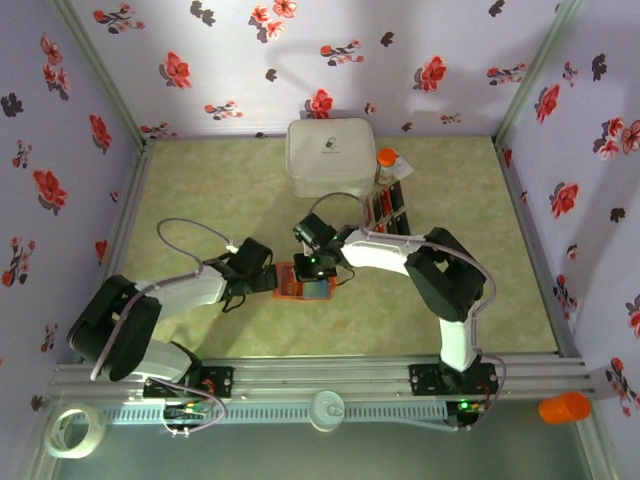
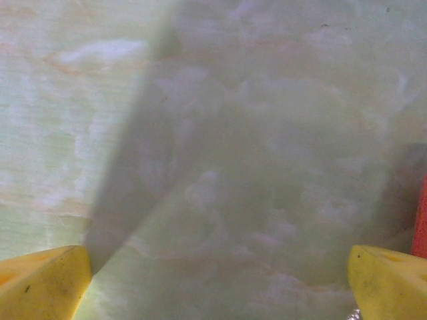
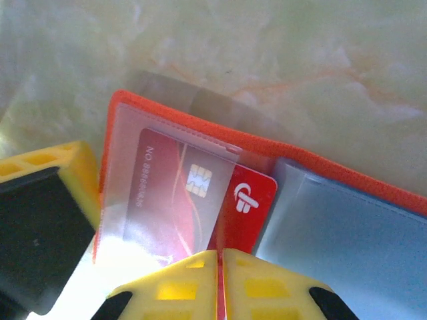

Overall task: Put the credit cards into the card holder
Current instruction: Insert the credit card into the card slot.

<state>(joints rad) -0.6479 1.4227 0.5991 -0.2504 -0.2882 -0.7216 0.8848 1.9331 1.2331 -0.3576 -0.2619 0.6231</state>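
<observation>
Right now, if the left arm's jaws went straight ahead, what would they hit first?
Most likely the pale green marbled tabletop, straight ahead between the open left jaws. The flat orange card holder sits off to the side; depth is unclear.

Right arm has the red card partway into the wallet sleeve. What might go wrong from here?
1. The red card sits only partway under the clear sleeve; pushed by the shut right gripper, it may jam or bend.
2. The left gripper is open beside the card holder, not gripping it, so the holder might slide.
</observation>
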